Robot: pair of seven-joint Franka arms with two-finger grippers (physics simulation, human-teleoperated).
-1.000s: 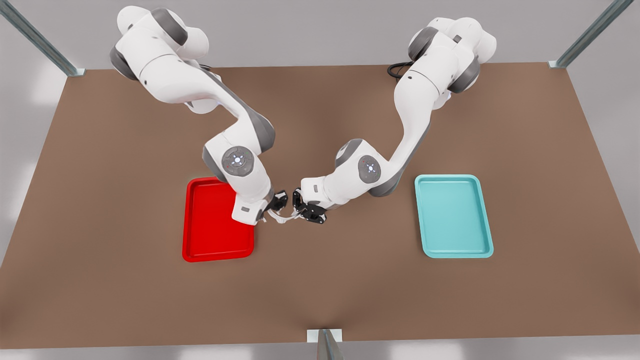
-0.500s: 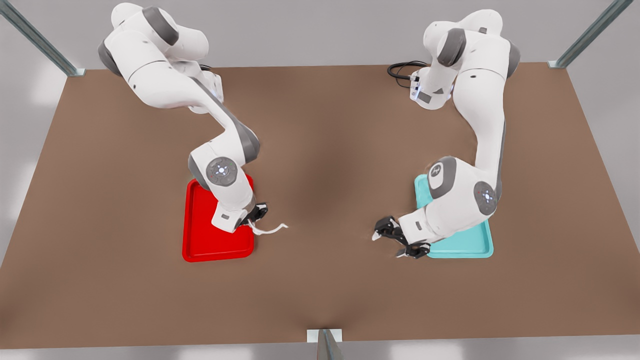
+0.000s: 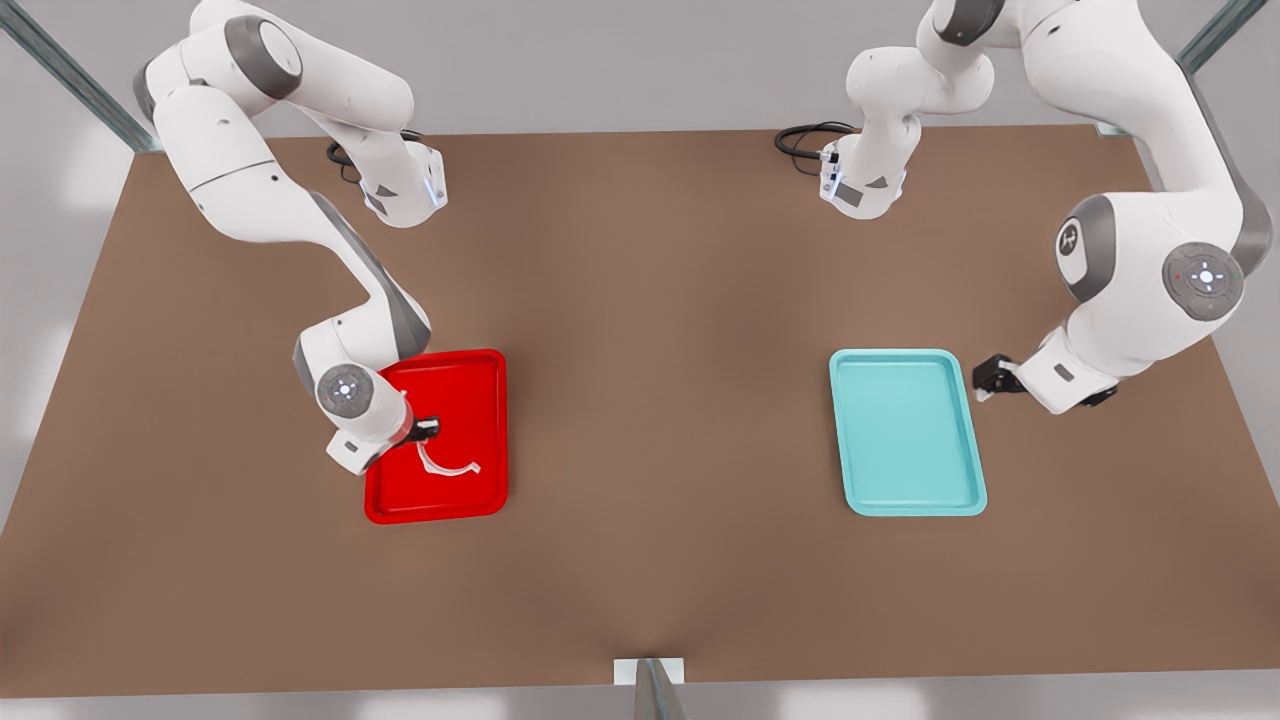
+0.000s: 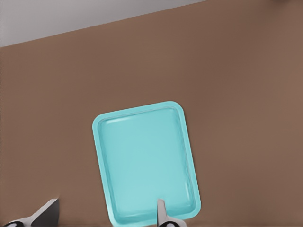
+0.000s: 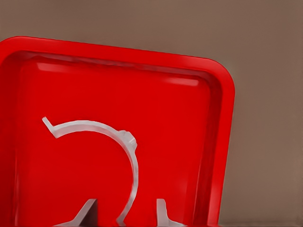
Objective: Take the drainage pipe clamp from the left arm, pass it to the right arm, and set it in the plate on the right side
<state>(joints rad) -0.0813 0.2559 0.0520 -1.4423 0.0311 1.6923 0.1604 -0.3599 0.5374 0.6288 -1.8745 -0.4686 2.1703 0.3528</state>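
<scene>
Releasing is the step judged in hand: the thin white plastic half-ring clamp [image 3: 449, 466] lies over the bright red rectangular tray [image 3: 486, 372] at the front view's lower left, one end between the right gripper's [image 3: 428, 430] slightly parted fingers [image 5: 161, 211], contact unclear. The left gripper [image 3: 989, 376], spread wide and empty, waits beside the teal tray [image 3: 906, 431]. A straight lift is advised.

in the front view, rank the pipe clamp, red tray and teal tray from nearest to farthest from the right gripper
Measured from the right gripper, over the red tray:
1. pipe clamp: right at the jaws, inside the red tray.
2. red tray: directly beneath the gripper, on the front view's left.
3. teal tray: far across the table on the front view's right, beside the waiting left gripper.
</scene>
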